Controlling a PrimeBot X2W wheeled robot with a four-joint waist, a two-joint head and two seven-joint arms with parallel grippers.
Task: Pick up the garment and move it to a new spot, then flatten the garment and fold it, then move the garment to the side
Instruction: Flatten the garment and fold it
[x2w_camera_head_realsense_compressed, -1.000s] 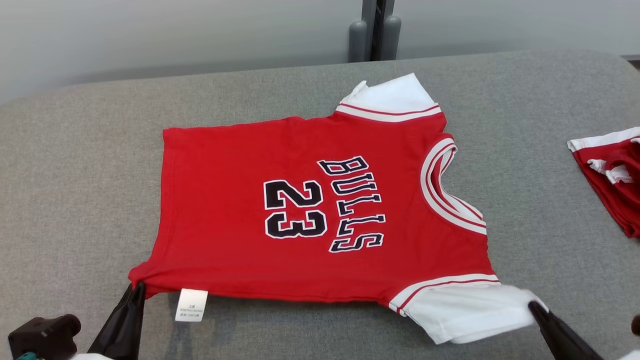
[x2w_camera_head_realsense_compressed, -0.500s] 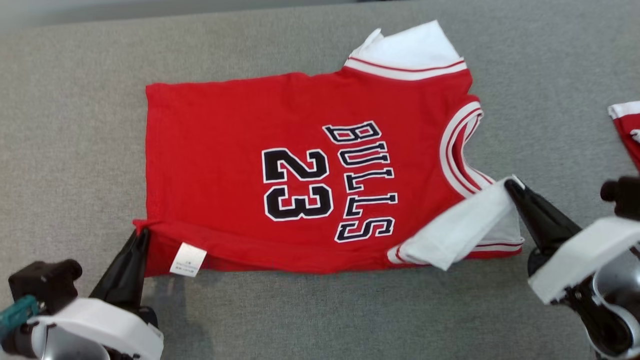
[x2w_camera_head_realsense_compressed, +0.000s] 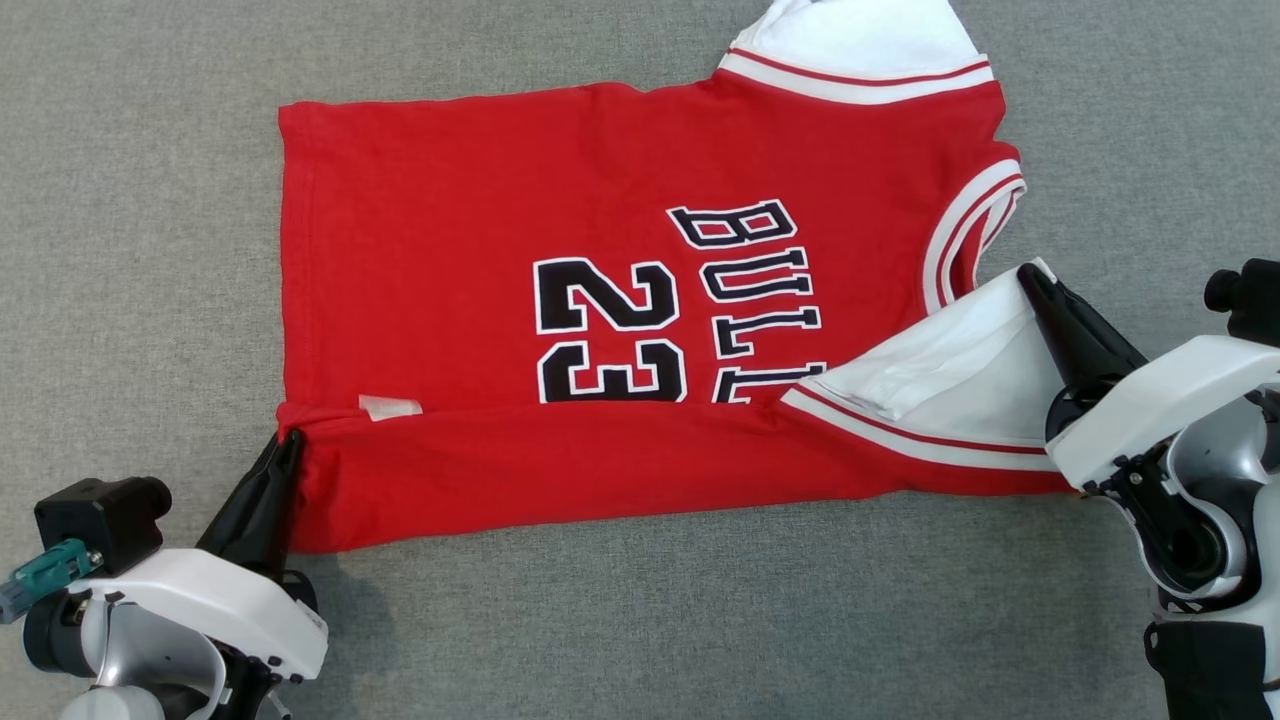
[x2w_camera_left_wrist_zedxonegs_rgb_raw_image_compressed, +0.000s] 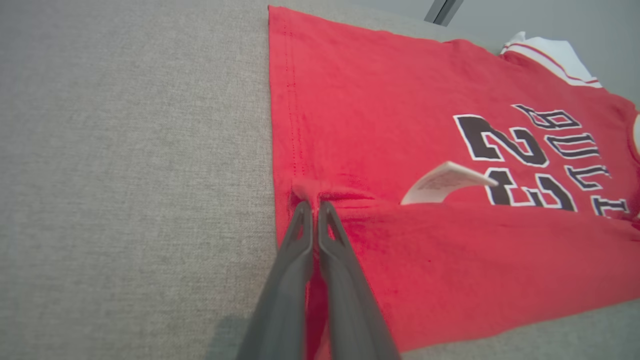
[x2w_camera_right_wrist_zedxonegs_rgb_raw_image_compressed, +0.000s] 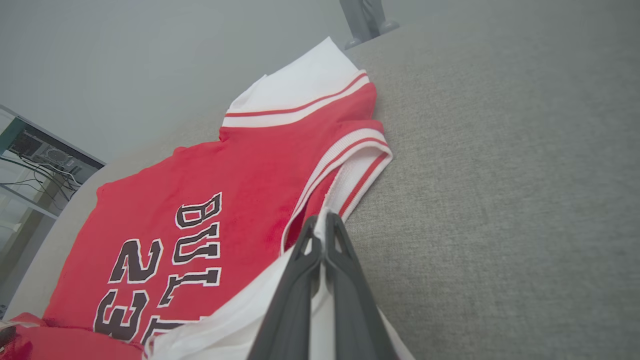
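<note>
The garment (x2w_camera_head_realsense_compressed: 480, 210) is a red jersey with white sleeves, black "23" and "BULLS", spread on a grey fabric surface. Its near edge is folded up over the front, covering the lower part of the print. My left gripper (x2w_camera_head_realsense_compressed: 290, 440) is shut on the red hem corner (x2w_camera_left_wrist_zedxonegs_rgb_raw_image_compressed: 312, 192) at the lower left. At the right, my right gripper (x2w_camera_head_realsense_compressed: 1030, 275) is shut on the white near sleeve (x2w_camera_head_realsense_compressed: 960, 370), holding it up over the collar side (x2w_camera_right_wrist_zedxonegs_rgb_raw_image_compressed: 350, 165). A white label (x2w_camera_left_wrist_zedxonegs_rgb_raw_image_compressed: 442, 182) sticks out from under the fold.
The grey fabric surface (x2w_camera_head_realsense_compressed: 140, 250) runs all round the jersey, with bare room at left and along the front. A grey post (x2w_camera_right_wrist_zedxonegs_rgb_raw_image_compressed: 365, 20) stands beyond the far edge, and a glass cabinet (x2w_camera_right_wrist_zedxonegs_rgb_raw_image_compressed: 30, 165) is off to the side.
The camera has tilted down, shifting the whole picture. Both grippers have carried the near edge and white sleeve away from me over the jersey front, covering part of the print.
</note>
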